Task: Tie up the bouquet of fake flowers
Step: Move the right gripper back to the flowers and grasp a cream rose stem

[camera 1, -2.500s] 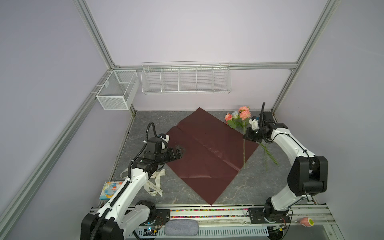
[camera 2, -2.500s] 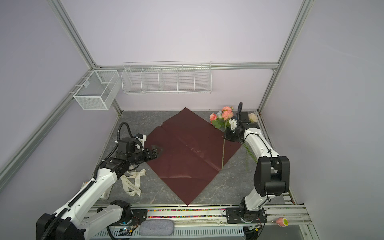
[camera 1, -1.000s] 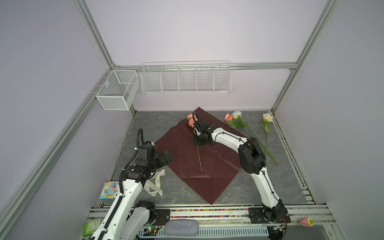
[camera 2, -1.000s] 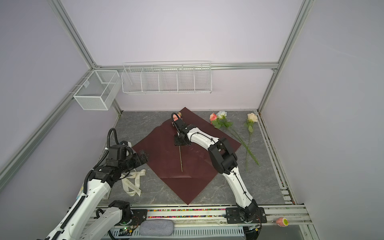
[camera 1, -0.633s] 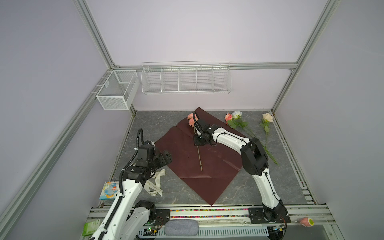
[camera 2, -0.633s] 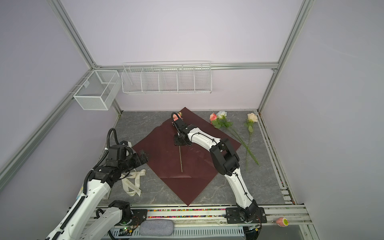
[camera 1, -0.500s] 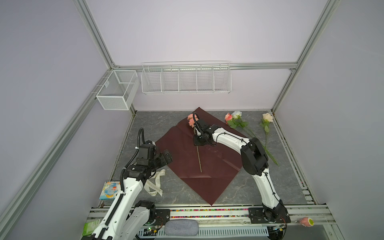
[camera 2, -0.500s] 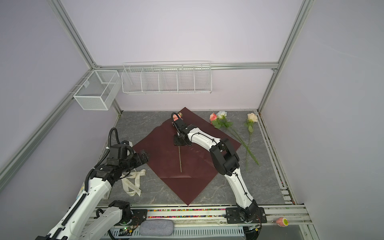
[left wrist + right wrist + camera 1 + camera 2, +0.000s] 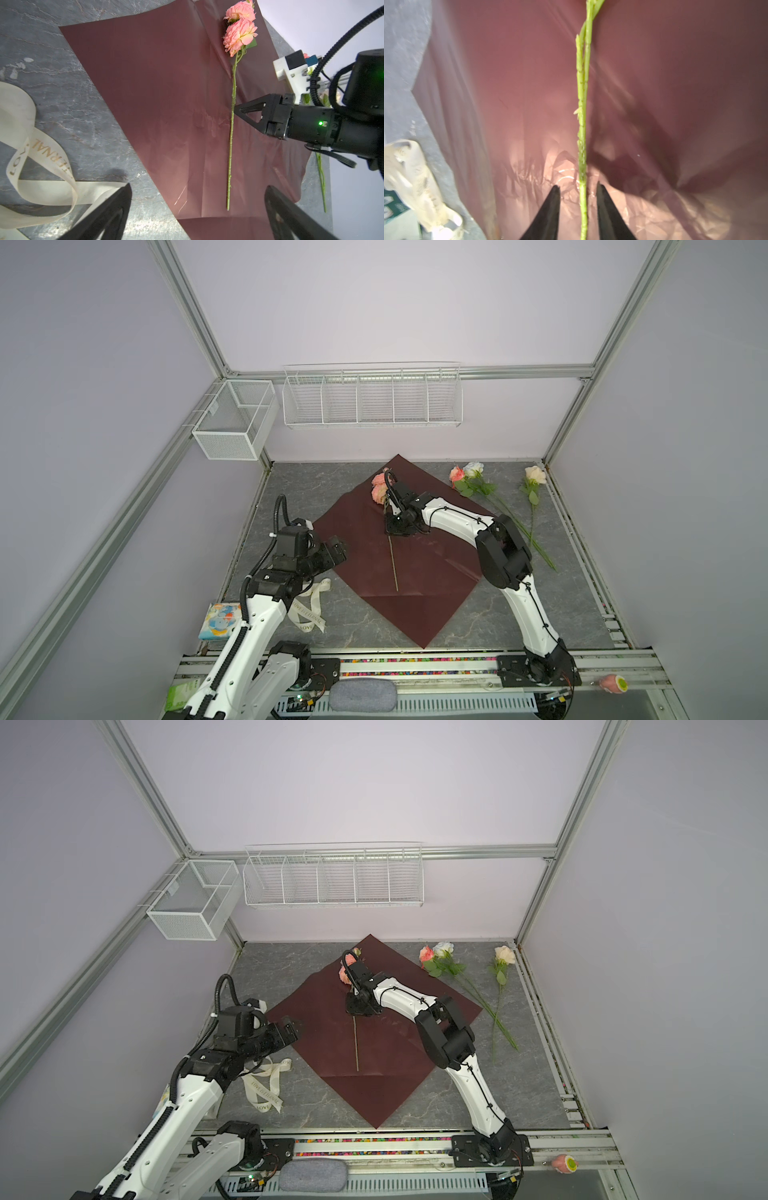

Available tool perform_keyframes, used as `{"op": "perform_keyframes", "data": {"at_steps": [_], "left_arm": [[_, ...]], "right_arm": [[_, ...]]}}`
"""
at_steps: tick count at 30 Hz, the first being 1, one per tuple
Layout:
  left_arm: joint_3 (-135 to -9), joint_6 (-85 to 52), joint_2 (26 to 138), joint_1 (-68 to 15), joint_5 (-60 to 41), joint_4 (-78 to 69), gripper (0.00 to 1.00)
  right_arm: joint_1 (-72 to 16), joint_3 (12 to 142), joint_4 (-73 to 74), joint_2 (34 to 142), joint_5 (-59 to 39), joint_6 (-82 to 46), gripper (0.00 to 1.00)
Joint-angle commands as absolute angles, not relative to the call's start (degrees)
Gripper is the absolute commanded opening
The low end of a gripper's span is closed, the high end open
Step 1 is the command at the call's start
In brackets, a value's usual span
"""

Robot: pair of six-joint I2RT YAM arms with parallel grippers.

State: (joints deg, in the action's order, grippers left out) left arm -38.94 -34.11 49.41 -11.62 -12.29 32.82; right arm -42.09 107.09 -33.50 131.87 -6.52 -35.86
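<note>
The fake flowers lie loose, not bundled as a bouquet. A peach-pink flower (image 9: 379, 489) (image 9: 344, 973) (image 9: 239, 37) lies on the flat red wrapping paper (image 9: 436, 572) (image 9: 399, 1052) (image 9: 155, 83), its long green stem (image 9: 582, 124) running down the sheet's middle. My right gripper (image 9: 392, 531) (image 9: 355, 1011) (image 9: 577, 187) sits low over the stem, jaws slightly apart on either side of it, not pinching. My left gripper (image 9: 338, 547) (image 9: 293, 1025) (image 9: 198, 187) stands wide open and empty over the paper's left corner. Pink and white-blue flowers (image 9: 465, 475) (image 9: 436, 952) and a cream one (image 9: 535, 475) (image 9: 504, 955) lie at the back right.
A cream ribbon with lettering (image 9: 309, 610) (image 9: 266, 1085) (image 9: 41, 145) lies on the grey table by the left arm. A colourful pack (image 9: 218, 620) sits at the front left. One white wire basket hangs on the back wall, another on the left wall.
My right gripper carried the pink flower from the back right onto the paper, and its jaws have now parted off the stem. The left arm drew back a little to the left.
</note>
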Motion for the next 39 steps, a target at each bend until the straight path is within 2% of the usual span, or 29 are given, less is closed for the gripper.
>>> {"op": "perform_keyframes", "data": {"at_steps": [1,5,8,10,13,19,23,27,31,39], "left_arm": [[-37.09,-35.15,48.11,-11.25,-16.01,30.27,0.99],[-34.71,-38.07,48.48,-11.23,-21.77,23.84,0.99],[-32.76,-41.04,50.58,-11.25,-28.85,15.89,0.99],[-31.82,-43.25,53.03,-11.82,-33.49,9.52,0.99],[-33.98,-42.28,58.03,-15.80,-32.58,7.84,0.99],[-41.88,-38.13,68.20,-24.32,-28.97,11.65,1.00],[-43.74,-38.13,70.86,-25.58,-27.55,11.32,0.99],[-44.86,-38.09,72.41,-25.92,-27.03,11.09,1.00],[-47.26,-37.66,75.12,-26.33,-28.04,11.79,0.99],[-56.51,-34.60,82.85,-32.46,-24.69,15.90,0.99]], "right_arm": [[-41.05,103.17,-32.71,123.77,-5.64,-34.13,0.41],[-37.10,93.40,-30.04,113.86,-0.85,-31.64,0.43],[-30.95,84.78,-28.52,106.40,3.65,-30.04,0.44],[-24.54,80.16,-29.07,103.26,2.32,-28.60,0.44],[-15.03,76.70,-30.20,101.71,-0.33,-25.02,0.44],[-0.15,82.69,-37.80,108.01,-2.26,-15.23,0.39],[6.77,84.92,-40.58,109.55,1.63,-14.84,0.39],[12.98,87.16,-42.46,112.18,0.33,-15.27,0.40],[14.83,91.12,-44.01,116.54,-2.09,-14.22,0.39],[14.60,97.50,-48.68,122.87,0.84,-13.51,0.38]]}}
